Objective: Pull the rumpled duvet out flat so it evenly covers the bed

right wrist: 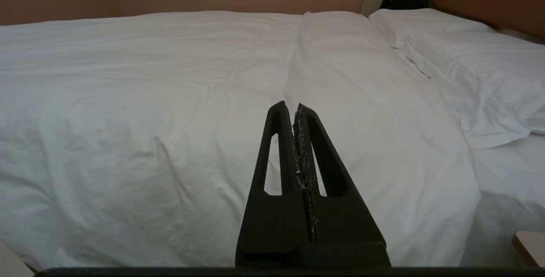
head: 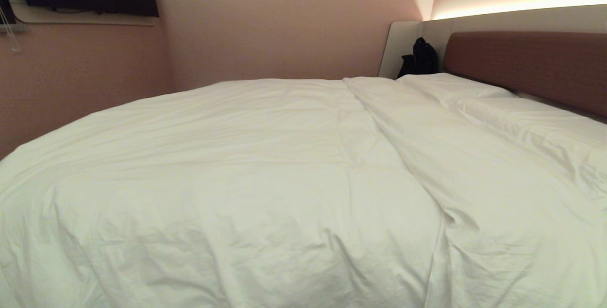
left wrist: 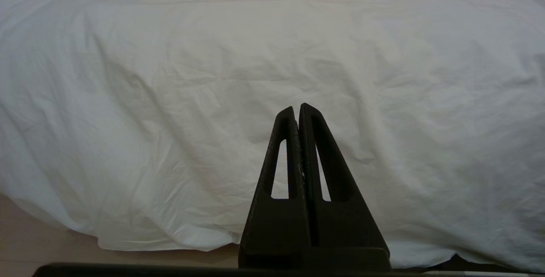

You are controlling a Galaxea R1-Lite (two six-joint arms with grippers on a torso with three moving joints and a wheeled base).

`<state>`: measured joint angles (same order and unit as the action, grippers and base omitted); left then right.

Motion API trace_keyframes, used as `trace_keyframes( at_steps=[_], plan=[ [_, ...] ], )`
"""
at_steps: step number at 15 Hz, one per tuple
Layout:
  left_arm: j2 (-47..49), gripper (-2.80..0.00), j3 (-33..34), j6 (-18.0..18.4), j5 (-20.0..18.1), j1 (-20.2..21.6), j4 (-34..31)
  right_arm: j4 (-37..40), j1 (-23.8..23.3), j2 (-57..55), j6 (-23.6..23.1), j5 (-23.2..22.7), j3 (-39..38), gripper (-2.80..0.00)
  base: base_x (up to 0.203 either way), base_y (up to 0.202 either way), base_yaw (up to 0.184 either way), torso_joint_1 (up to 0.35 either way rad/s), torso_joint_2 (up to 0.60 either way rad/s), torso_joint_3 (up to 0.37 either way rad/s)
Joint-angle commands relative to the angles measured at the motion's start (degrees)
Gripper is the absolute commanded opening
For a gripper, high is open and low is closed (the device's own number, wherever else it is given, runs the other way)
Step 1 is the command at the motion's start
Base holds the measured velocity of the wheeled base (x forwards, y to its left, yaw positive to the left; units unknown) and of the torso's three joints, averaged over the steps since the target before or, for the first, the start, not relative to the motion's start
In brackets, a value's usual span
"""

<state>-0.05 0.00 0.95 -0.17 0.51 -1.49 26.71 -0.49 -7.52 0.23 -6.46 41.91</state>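
though the bed (head: 526, 61) is mostly hidden beneath the duvet (head: 246, 166), its brown headboard shows at the head end, with two white pillows (head: 512, 113) along it and a dark bag (head: 419, 57) at the far corner. the duvet lies across the mattress, its top edge running up to the pillows, its near edge hanging over the side. both the left gripper (left wrist: 298, 108) and right gripper (right wrist: 289, 106) face the duvet, pressed closed and holding nothing.
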Motion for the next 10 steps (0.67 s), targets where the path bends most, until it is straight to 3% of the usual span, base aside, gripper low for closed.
trace_keyframes(
  at_steps=[1, 3, 7, 10],
  plan=[
    [0.05, -2.80, 0.00, 0.01, 0.00, 0.10, -0.01, -2.57, 0.05, 4.36, -0.02, 2.20, -3.61, -2.80, 0.000, 0.000, 0.000, 0.000, 0.00, 0.000],
    [0.05, -2.80, 0.00, 0.01, 0.00, 0.02, -0.01, -8.05, 0.05, 5.48, -0.09, 3.44, -6.81, -2.80, 0.000, 0.000, 0.000, 0.000, 0.00, 0.000],
    [0.05, -2.80, 0.00, 0.01, 0.00, 0.02, -0.01, -21.48, 0.05, 6.39, -0.98, 5.77, -20.88, -2.80, 0.000, 0.000, 0.000, 0.000, 0.00, 0.000],
    [0.05, -2.80, 0.00, 0.01, 0.00, 0.02, -0.01, -22.77, 0.05, 7.18, -1.21, 6.08, -25.85, -2.80, 0.000, 0.000, 0.000, 0.000, 0.00, 0.000]
  ],
)
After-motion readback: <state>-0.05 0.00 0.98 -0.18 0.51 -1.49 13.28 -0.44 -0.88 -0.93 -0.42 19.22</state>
